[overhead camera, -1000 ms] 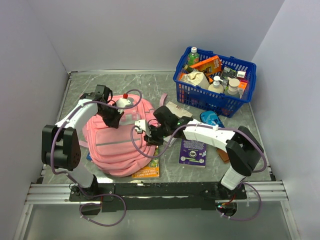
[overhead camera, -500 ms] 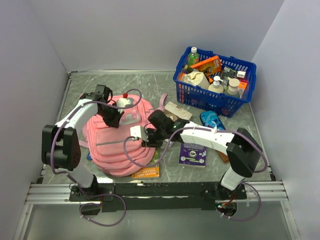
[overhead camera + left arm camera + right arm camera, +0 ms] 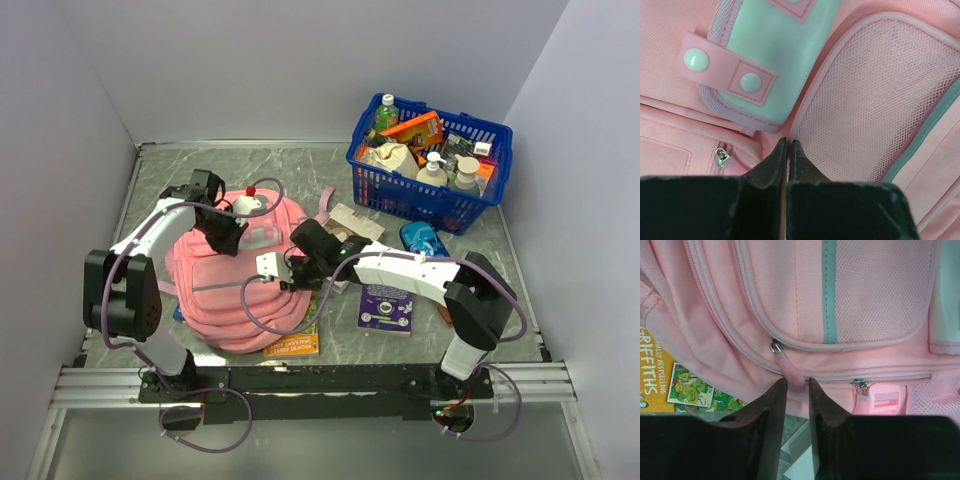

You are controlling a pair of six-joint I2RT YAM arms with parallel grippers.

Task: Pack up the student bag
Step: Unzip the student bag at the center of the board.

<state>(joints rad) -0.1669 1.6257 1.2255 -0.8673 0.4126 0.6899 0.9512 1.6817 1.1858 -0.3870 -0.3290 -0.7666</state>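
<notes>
A grey marbled table [image 3: 240, 165] sits boxed in by plain pale walls [image 3: 300, 60]. The soft pink fabric backpack [image 3: 225, 290] lies on its back at the left-centre of the table. Its near edge overlaps an orange paperback book [image 3: 293, 345], whose cover reads "GRIFFITHS" and "BESTSELLING" in the right wrist view. At the far right stands a blue plastic basket [image 3: 430, 205] crowded with bottles and packets, among them a white-capped green bottle [image 3: 386, 112]. A blue foil packet [image 3: 422, 238] lies just in front of the basket, and a purple printed card [image 3: 386, 305] lies beside the right arm. That arm reaches over a flat tan box [image 3: 352, 220], and its purple cable [image 3: 262, 310] loops across the bag's front. The left gripper [image 3: 786, 142] has its fingers pressed together, tips at the seam between a mint-white snap patch [image 3: 775, 55] and a pink mesh pocket [image 3: 875, 100]. The right gripper [image 3: 797, 382] is narrowly parted around a pink zip pull [image 3: 791, 371]. Whether it clamps the pull cannot be told.
</notes>
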